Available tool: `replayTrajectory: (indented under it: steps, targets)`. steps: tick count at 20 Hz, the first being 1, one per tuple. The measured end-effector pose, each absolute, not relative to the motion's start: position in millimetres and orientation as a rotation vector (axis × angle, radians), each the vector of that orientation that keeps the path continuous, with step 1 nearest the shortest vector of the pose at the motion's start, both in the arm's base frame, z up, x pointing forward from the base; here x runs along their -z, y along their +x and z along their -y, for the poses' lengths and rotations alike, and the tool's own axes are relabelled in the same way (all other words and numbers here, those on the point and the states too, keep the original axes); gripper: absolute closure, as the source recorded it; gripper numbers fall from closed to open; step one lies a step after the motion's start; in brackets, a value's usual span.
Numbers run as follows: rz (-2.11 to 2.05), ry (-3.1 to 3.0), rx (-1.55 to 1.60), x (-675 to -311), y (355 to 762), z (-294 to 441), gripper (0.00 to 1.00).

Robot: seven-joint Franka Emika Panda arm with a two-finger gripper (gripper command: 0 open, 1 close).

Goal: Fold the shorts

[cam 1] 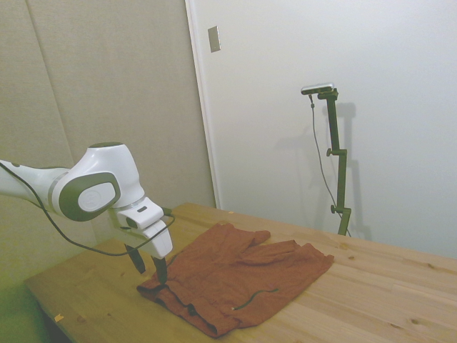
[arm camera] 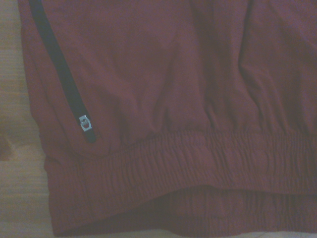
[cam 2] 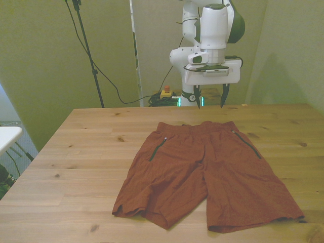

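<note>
A: We start with the shorts (cam 2: 205, 172). They lie flat and unfolded on the wooden surface (cam 2: 76, 152), waistband toward the far edge, both legs spread toward the near edge. In the wrist view the gathered elastic waistband (arm camera: 198, 158) and a dark zipper (arm camera: 64, 79) with a small metal pull fill the picture.

B: And our gripper (cam 2: 208, 104)?

A: It hangs above the waistband, with the jaws spread wide and holding nothing. In the side view the tips look close to the cloth's edge, though we cannot tell whether they touch it.

B: So we judge that the fold is not yet begun. What could go wrong from here?

A: Several things, we think. The fabric is soft and wrinkled, so if we come down on a single thin layer, the jaws may close on air or pinch only a crease that slips out once we lift. If we grab both layers of the waistband unevenly, the garment could drag across the wood and bunch instead of folding cleanly.

B: And the width?

A: The shorts are far wider than our jaws. Lifting from one point may let the other side sag and twist, leaving a crooked fold. Pressing too low could also jam the tips into the wood.
</note>
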State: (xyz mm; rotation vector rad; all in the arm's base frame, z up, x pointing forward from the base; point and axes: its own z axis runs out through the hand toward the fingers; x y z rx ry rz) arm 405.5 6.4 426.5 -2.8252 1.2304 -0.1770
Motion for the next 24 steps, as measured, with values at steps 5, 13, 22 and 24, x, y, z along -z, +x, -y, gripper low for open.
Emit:
replayTrajectory:
  steps: [5,13,22,24]
  targets:
    - [-1.206,-2.955,0.3,-431.2,412.7,-27.5,0.0]
    - [-0.982,-3.315,0.788,-415.9,403.4,-149.0,0.0]
    - [-0.857,-3.546,1.002,-356.6,399.1,-222.7,0.0]
    - [-0.873,-3.561,1.01,-347.0,400.5,-230.7,0.0]
